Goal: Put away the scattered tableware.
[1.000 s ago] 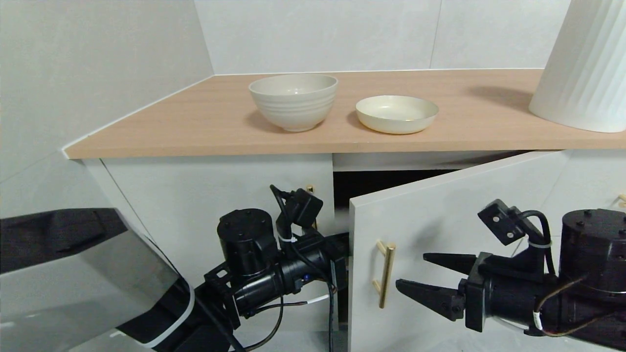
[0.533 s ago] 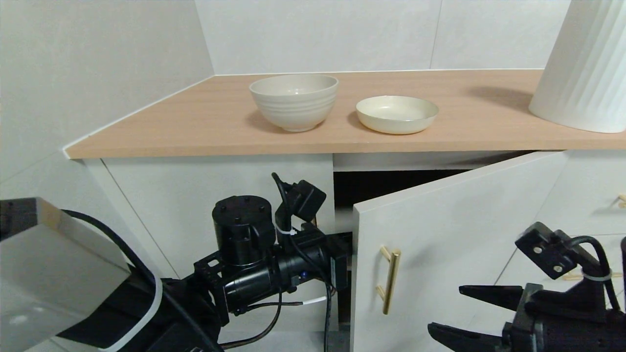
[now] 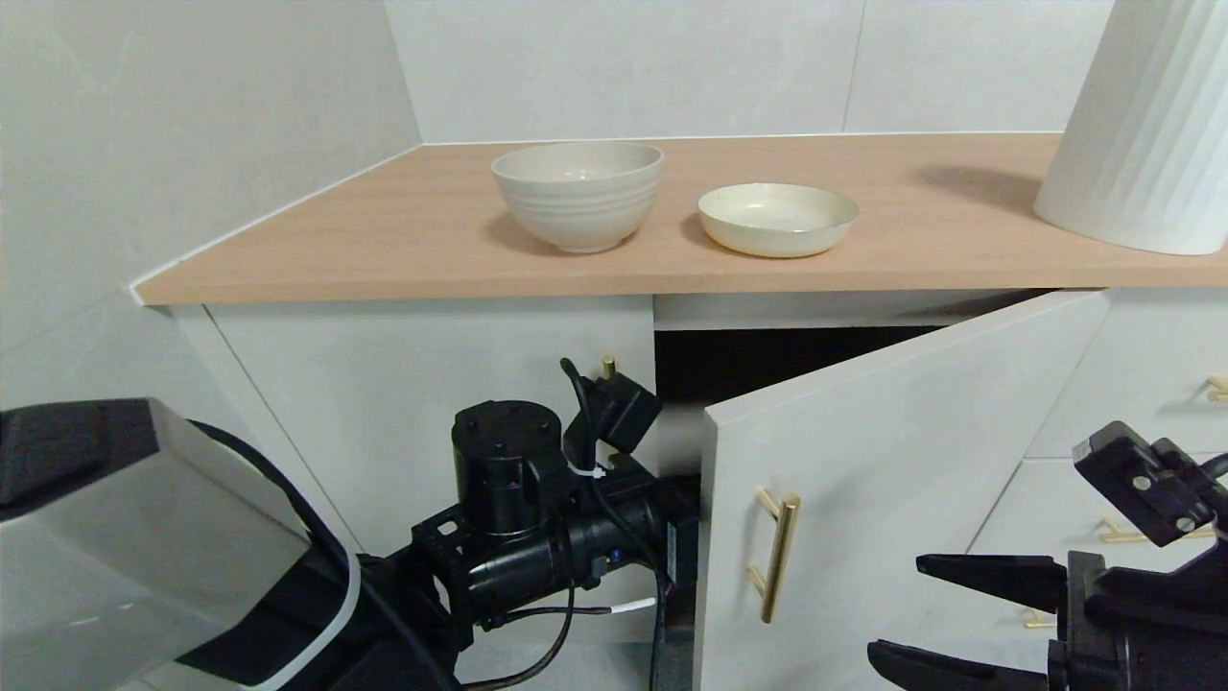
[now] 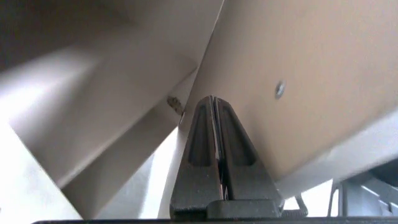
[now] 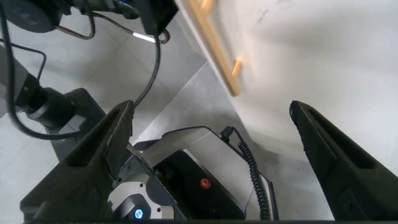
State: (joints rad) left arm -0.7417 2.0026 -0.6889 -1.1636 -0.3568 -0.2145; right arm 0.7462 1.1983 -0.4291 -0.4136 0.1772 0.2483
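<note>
While the cabinet door [image 3: 892,461] swings wider than a second ago, the left end effector [image 4: 212,106], fingers together, sits behind its edge at 6 o'clock. The right end effector [image 3: 897,609], fingers apart, has backed off to 4 o'clock. The bowl [image 3: 578,195] and dish [image 3: 777,219] wait on the counter [image 3: 384,250] at 12 o'clock, back from the front edge. The cabinet opening looks roomier for loading.

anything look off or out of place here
Only the cabinet door under the counter, which hangs partly open with the shut left gripper at its free edge. The bowl and shallow dish sit upright on the counter, nothing spilled.
</note>
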